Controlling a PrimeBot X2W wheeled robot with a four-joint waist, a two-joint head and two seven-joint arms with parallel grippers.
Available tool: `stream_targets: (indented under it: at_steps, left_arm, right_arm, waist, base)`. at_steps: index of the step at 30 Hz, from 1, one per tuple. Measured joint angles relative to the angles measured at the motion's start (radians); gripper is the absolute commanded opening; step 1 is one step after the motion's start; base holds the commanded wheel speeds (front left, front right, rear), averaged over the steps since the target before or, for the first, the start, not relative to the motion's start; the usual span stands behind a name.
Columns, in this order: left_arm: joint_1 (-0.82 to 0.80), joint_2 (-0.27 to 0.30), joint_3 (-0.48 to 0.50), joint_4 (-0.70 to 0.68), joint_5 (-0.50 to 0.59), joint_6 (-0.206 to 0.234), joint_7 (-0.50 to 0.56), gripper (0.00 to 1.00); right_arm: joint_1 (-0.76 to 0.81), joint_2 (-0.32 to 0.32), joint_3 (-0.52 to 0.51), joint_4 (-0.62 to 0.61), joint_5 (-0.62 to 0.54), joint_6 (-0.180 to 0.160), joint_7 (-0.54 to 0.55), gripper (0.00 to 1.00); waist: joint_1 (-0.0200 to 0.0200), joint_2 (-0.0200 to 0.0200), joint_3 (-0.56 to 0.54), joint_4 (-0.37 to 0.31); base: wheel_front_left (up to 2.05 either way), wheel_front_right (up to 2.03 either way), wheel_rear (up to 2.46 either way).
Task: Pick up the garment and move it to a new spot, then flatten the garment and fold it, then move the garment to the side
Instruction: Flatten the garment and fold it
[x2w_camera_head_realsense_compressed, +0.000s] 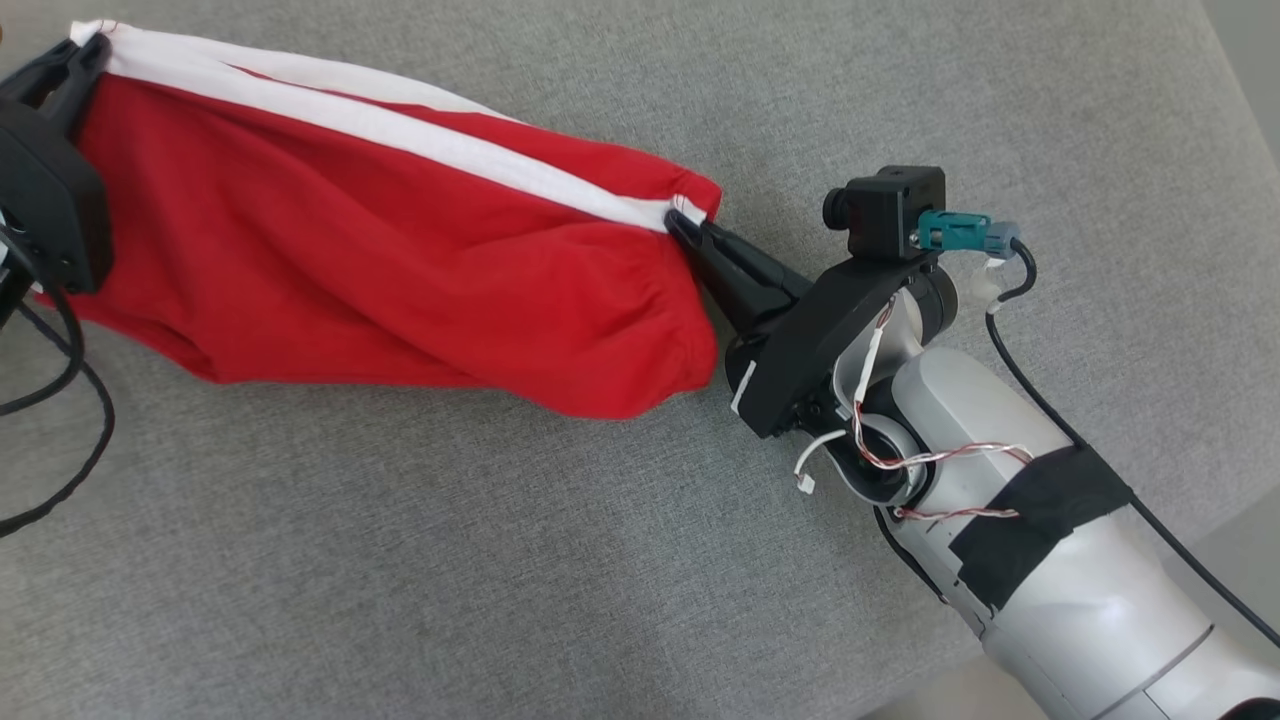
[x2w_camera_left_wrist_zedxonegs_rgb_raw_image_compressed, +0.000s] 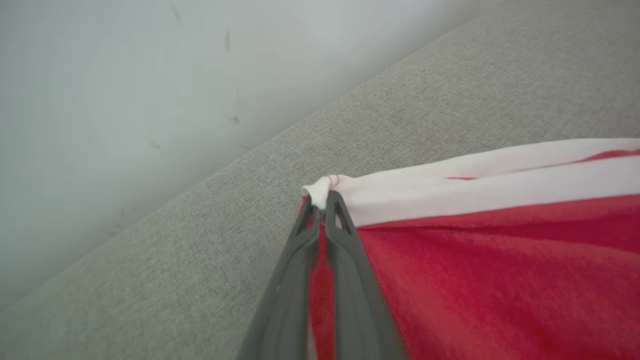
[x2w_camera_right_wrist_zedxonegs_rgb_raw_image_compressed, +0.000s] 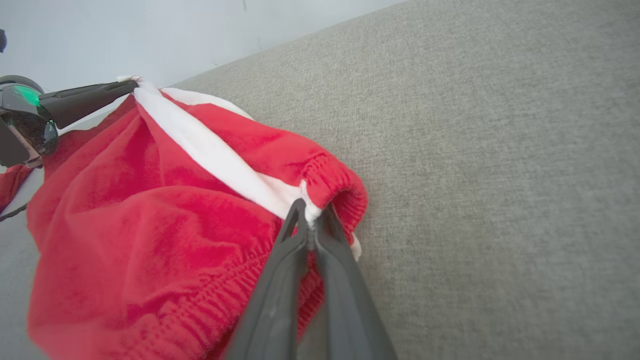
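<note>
**Red garment strung between two closed grippers over the grey cushion**

The red garment (x2w_camera_head_realsense_compressed: 400, 270) hangs above the grey cushion (x2w_camera_head_realsense_compressed: 900, 100), stretched along its white stripe (x2w_camera_head_realsense_compressed: 380, 120). The left gripper (x2w_camera_left_wrist_zedxonegs_rgb_raw_image_compressed: 320, 200) has its fingers pinched together on the stripe's end nearer the cushion's far edge. The right gripper (x2w_camera_head_realsense_compressed: 685, 220) is clamped the same way on the stripe's other end, beside the gathered hem (x2w_camera_right_wrist_zedxonegs_rgb_raw_image_compressed: 335, 175), over the cushion's middle. Between the two grips the cloth sags in a loose pouch toward the cushion; whether it touches there cannot be told.

The fabric looks light, soft and limp, so it will likely droop and bunch wherever it is not held. The stripe ends and the elastic hem seem the firmest places to grip, being thicker and less likely to slip out.

The cushion lies bare on the near side of the garment and beyond the right gripper, giving open room to lay the cloth flat. Its far edge meets a pale wall (x2w_camera_left_wrist_zedxonegs_rgb_raw_image_compressed: 100, 100) close behind the left gripper, so little room seems to be left that way.
</note>
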Motion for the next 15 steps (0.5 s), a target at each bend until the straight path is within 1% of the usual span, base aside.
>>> stream_targets:
  at_steps: [3,4,5,6,7,8,9,10,13,15]
  left_arm:
    - [-0.009,-0.006,-0.016,0.018,-0.009,0.000,-0.032,0.00]
    - [-0.012,-0.010,-0.023,0.025,-0.012,0.000,-0.039,0.07]
    - [-0.016,-0.014,-0.029,0.030,-0.015,0.000,-0.050,0.34]
    - [-0.022,-0.021,-0.029,0.040,-0.022,0.000,-0.062,0.42]
    - [-0.027,-0.026,-0.032,0.046,-0.025,0.000,-0.072,0.82]
    - [-0.030,-0.031,-0.038,0.051,-0.027,0.000,-0.081,1.00]
    - [-0.032,-0.035,-0.044,0.057,-0.027,0.000,-0.091,1.00]
    - [-0.032,-0.034,-0.054,0.063,-0.027,0.000,-0.100,1.00]
    - [-0.032,-0.039,-0.069,0.084,-0.033,0.000,-0.130,1.00]
    - [-0.032,-0.046,-0.077,0.097,-0.056,0.000,-0.157,1.00]
  right_arm:
    - [-0.015,0.003,0.005,0.014,0.000,0.001,-0.022,0.00]
    - [-0.016,0.003,0.007,0.019,0.000,0.002,-0.028,0.00]
    - [-0.017,0.004,0.009,0.025,-0.001,0.007,-0.033,0.00]
    - [-0.019,0.005,0.012,0.030,-0.005,0.009,-0.041,0.00]
    - [-0.021,0.005,0.011,0.035,-0.009,0.009,-0.050,0.00]
    - [-0.024,0.005,0.009,0.039,-0.009,0.009,-0.059,0.46]
    - [-0.026,0.005,0.009,0.043,-0.009,0.009,-0.065,0.97]
    - [-0.029,0.005,0.009,0.047,-0.010,0.009,-0.074,1.00]
    - [-0.030,0.004,0.005,0.062,-0.019,0.010,-0.099,1.00]
    - [-0.029,-0.001,0.007,0.065,-0.029,0.013,-0.118,1.00]
  waist:
    - [0.0000,0.0001,0.012,-0.006]
    - [0.0000,0.0001,0.015,-0.007]
    - [0.0000,0.0000,0.016,-0.006]
    - [0.0000,0.0001,0.016,-0.005]
    - [0.0000,0.0001,0.016,-0.002]
    - [0.0000,0.0000,0.015,0.000]
    - [-0.0001,0.0000,0.014,0.004]
    - [-0.0001,0.0000,0.013,0.007]
    - [0.0000,0.0001,0.004,0.017]
    - [-0.0001,0.0000,-0.006,0.024]
  base:
    - [0.00,0.00,0.00]
    - [0.00,0.00,0.00]
    - [0.00,0.00,0.00]
    - [0.00,0.00,0.00]
    - [0.00,0.00,0.00]
    - [0.00,0.00,0.00]
    - [0.00,0.00,0.00]
    - [0.00,0.00,0.00]
    - [0.00,0.00,0.00]
    - [0.00,0.00,0.00]
